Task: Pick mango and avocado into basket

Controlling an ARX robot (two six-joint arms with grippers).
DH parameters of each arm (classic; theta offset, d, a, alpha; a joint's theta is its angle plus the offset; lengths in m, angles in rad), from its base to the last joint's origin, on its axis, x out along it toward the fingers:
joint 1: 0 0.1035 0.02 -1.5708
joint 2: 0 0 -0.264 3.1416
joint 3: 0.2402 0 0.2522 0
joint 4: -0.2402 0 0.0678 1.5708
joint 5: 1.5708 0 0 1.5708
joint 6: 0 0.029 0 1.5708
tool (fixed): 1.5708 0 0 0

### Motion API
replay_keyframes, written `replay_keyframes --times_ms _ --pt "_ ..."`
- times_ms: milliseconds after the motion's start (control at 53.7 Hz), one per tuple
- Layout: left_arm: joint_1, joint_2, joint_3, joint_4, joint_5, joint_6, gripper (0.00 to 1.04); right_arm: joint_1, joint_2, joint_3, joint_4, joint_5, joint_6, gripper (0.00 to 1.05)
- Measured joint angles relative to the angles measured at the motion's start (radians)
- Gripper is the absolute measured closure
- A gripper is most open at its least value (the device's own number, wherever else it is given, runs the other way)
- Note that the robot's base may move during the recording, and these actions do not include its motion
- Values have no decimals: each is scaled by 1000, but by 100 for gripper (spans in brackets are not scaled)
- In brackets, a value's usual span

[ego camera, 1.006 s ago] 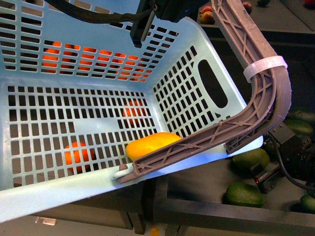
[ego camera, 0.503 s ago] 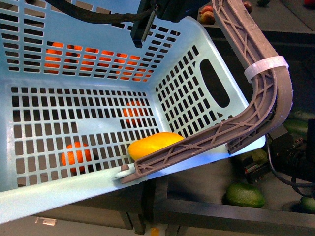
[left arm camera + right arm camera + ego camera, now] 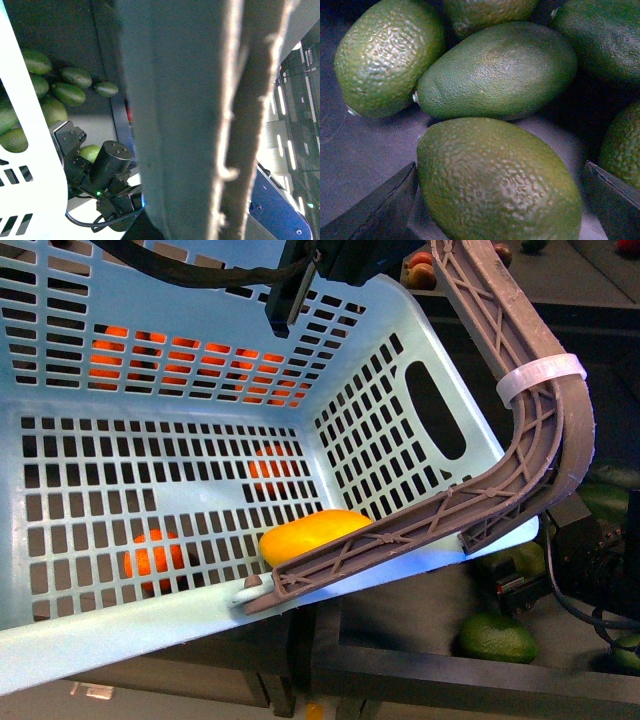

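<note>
The turquoise basket hangs tilted and fills most of the front view. My left gripper is shut on the basket at its upper rim. The brown-grey handle curves down its right side, and it blocks the left wrist view as a blurred handle. The yellow mango lies inside on the slotted floor, against the near corner. My right gripper is open low over a pile of avocados, one dark green avocado lying between its fingers. The right arm shows below the basket's corner.
Oranges show through the basket's slots from underneath and behind. More avocados lie in a dark bin at lower right, with several also in the left wrist view. Red-blushed fruit sits at the back. A dark bin edge runs along the front.
My right arm has dropped and shifted left over the avocados, covering the one that showed beside it. The basket and mango have barely moved.
</note>
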Motion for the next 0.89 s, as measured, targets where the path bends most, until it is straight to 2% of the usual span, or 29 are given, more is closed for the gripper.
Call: replay_keyframes --times_ms 75,205,689,894 --pt "0 0 0 0 0 0 97 2 0 0 1 6 5 20" --pt "0 0 0 0 0 0 97 2 0 0 4 10 10 26" --pt "0 0 0 0 0 0 97 -47 -144 -92 47 28 129 27" --pt "0 0 0 0 0 0 97 -114 -426 -185 24 -5 330 28"
